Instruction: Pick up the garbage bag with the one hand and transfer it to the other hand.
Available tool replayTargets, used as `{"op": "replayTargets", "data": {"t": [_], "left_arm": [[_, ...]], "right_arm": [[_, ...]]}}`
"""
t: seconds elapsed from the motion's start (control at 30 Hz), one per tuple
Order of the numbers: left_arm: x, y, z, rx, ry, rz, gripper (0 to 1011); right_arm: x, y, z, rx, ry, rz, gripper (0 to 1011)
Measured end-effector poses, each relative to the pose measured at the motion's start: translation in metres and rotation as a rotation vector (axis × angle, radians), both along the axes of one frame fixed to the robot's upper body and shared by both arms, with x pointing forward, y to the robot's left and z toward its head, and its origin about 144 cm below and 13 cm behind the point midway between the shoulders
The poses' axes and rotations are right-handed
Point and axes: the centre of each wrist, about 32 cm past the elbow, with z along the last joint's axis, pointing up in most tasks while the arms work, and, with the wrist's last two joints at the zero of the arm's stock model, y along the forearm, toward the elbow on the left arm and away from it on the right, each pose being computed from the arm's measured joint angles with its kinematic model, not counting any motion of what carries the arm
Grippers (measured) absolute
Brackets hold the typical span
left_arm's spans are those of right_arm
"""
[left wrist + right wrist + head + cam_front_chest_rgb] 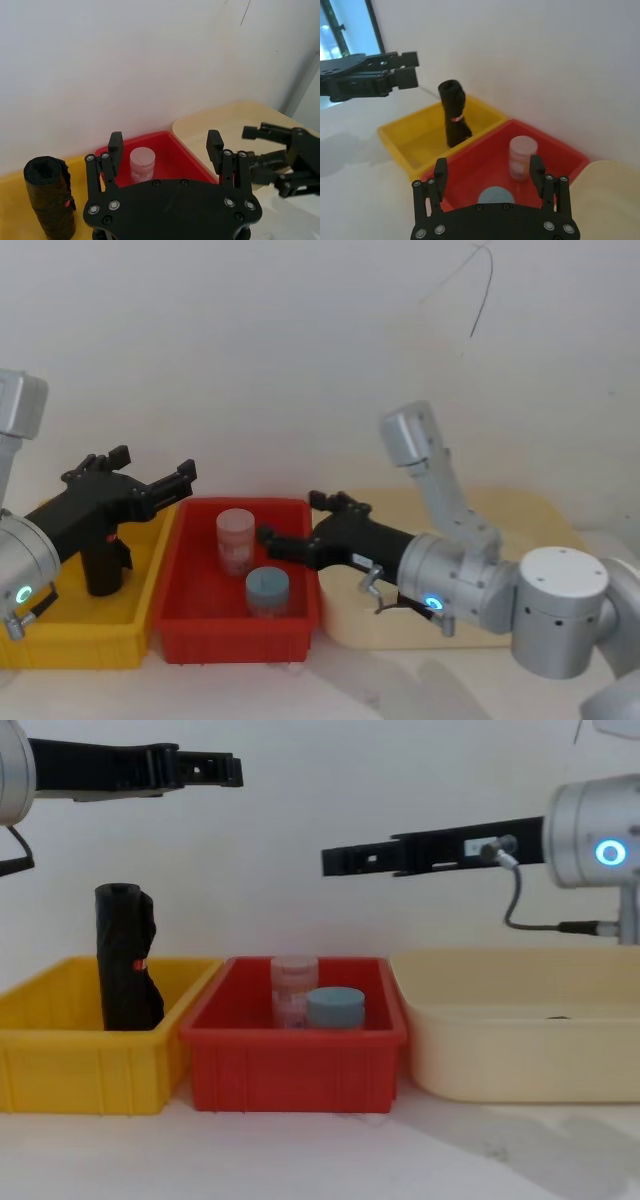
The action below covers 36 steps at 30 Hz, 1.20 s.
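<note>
The garbage bag [124, 960] is a wrinkled black roll with a small red mark, standing upright in the yellow bin [60, 1060]; it also appears as the garbage bag [49, 197] and the garbage bag [454, 114]. My left gripper [160, 478], on the arm with the green ring, hangs open high above the yellow bin, well over the roll, with nothing between its fingers [116, 145]. My right gripper [295, 520], on the arm with the blue ring, hovers open and empty over the red bin [180, 625], its fingers [536, 167] spread wide.
The red bin [300, 1070] holds a pale translucent jar [293, 982] and a blue-lidded jar [335, 1007]. A cream tub [520, 1040] stands to the right. The three containers sit side by side against a white wall.
</note>
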Motion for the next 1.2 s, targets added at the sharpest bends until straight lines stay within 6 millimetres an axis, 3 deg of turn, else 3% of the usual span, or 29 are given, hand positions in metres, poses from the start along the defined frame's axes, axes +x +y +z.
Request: {"op": "replayTargets", "data": {"t": [0.5,1.2], "left_arm": [[0.0,0.0,0.0,0.0,0.001,0.0,1002],[0.0,0.0,0.0,0.0,0.001,0.0,1001]], "right_arm": [[0.015,0.03,0.004,-0.073,0.08,0.046,1001],[0.026,0.045,-0.001,-0.198,0.132,0.059,1002]]}}
